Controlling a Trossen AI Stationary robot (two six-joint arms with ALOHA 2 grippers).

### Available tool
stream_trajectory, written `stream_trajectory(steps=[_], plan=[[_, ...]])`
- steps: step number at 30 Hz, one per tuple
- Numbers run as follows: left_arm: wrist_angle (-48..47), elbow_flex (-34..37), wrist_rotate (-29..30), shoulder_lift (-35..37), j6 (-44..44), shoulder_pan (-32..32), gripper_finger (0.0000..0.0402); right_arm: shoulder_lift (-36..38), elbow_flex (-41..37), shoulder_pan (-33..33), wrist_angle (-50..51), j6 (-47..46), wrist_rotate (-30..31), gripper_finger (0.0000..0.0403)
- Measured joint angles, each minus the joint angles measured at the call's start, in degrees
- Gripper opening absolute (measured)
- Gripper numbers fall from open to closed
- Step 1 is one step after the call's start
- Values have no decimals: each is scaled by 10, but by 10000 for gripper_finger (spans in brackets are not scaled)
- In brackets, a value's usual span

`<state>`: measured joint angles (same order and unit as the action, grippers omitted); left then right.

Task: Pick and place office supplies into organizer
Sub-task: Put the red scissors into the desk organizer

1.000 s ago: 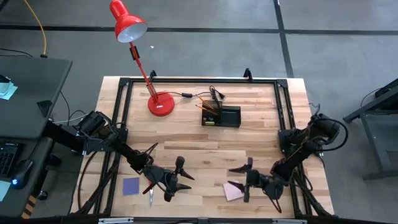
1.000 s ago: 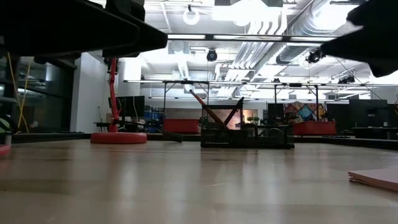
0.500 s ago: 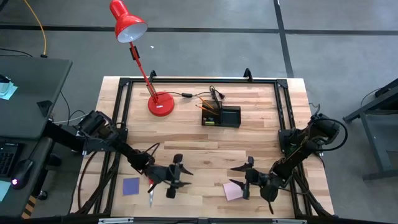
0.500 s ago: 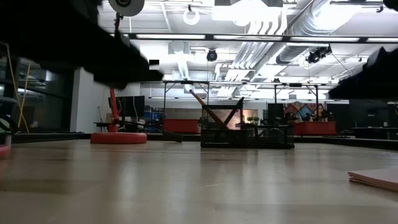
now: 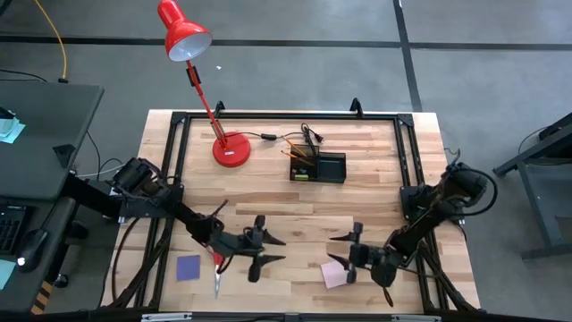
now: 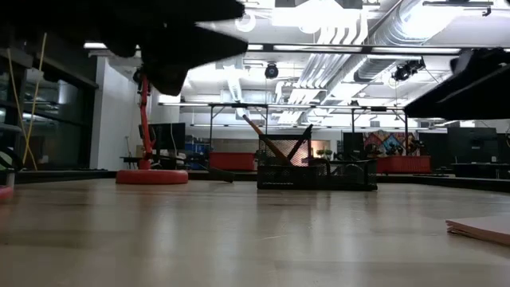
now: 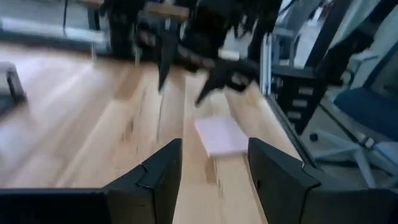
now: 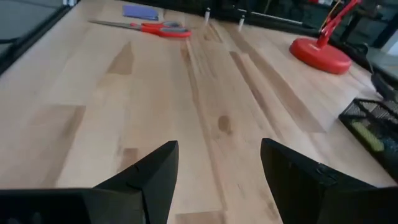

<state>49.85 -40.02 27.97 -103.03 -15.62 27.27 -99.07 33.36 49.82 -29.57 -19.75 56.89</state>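
The organizer [image 5: 318,167] is a black mesh tray at the table's far middle, with pencils and pens standing in it. The red-handled scissors [image 5: 216,273] and the blue-purple pad [image 5: 188,267] lie flat near the front left. The pink pad [image 5: 335,275] lies flat near the front right. My left gripper [image 5: 268,249] hovers open just right of the scissors and points toward the right arm. My right gripper [image 5: 344,252] hovers open just beyond the pink pad and faces the left one. In the left wrist view the pink pad [image 7: 221,137] lies ahead between my open fingers.
A red desk lamp stands on its round base [image 5: 231,148] at the far left, its cord running toward the organizer. A black frame [image 5: 179,161] runs along the table's edges. Bare wood lies between the two grippers and the organizer [image 6: 316,173].
My left gripper has shifted a little toward the table's right and rolled about its own axis, staying open. My right gripper has sunk slightly and rolled a little, staying open. The supplies on the table have not moved.
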Motion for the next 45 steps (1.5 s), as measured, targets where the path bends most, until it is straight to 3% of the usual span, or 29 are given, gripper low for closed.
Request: stream_trajectory(steps=[3, 7, 12, 16, 21, 29, 36, 45], plan=[[-129, -34, 6, 4, -71, 11, 172, 0, 0, -8, 3, -11, -31, 220], [-381, -107, 102, 3, -190, 44, 160, 0, 0, -5, 27, -61, -83, 220], [-663, -217, 197, 3, -312, 89, 141, 0, 0, 17, 54, -90, -90, 220], [-848, -256, 191, 4, -491, 119, 134, 0, 0, 41, 64, -102, -91, 220], [-962, -256, 136, 4, -660, 158, 140, 0, 0, 58, 66, -82, -89, 220], [-1097, -257, 91, 3, -846, 205, 147, 0, 0, 62, 71, -72, -112, 220], [-1106, -257, 7, -32, -899, 207, 147, 0, 0, 64, 71, -57, -127, 220], [-1116, -257, 9, -77, -919, 207, 147, 0, 0, 66, 71, -53, -139, 220]])
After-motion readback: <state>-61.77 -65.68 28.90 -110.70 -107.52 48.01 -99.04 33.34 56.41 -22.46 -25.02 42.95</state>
